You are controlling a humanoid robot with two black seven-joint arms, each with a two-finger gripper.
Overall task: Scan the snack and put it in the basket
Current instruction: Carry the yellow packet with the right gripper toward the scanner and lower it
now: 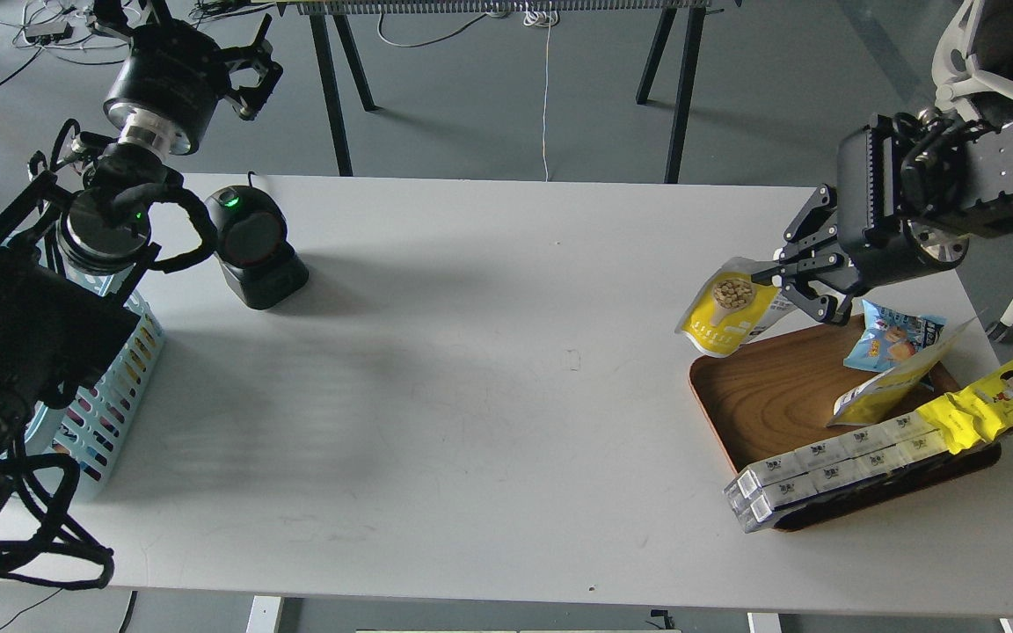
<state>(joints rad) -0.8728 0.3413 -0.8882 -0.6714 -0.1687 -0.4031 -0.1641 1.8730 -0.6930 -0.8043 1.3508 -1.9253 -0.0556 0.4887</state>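
Head view of a white table (489, 396). At right of frame, the snack (729, 314), a yellow pouch with a white top and a round picture of brown nuggets, is held by its upper edge in the right fingers (790, 283), which are clenched on it; the pouch hangs tilted above the table, just beyond the upper left corner of the brown wooden tray (757, 396). In the tray are seen a small light blue bag (889, 338), a second yellow-and-white pouch (898, 380), a long bright yellow packet with a cartoon face (994, 400) and a row of clear-wrapped boxes (823, 470). At upper left, the left fingers (251, 75) are raised beyond the table's far edge and appear spread, grasping nothing. A black scanner with a green light (253, 246) stands at the table's upper left. The light blue basket (111, 413) sits at the left edge, partly hidden by the left arm.
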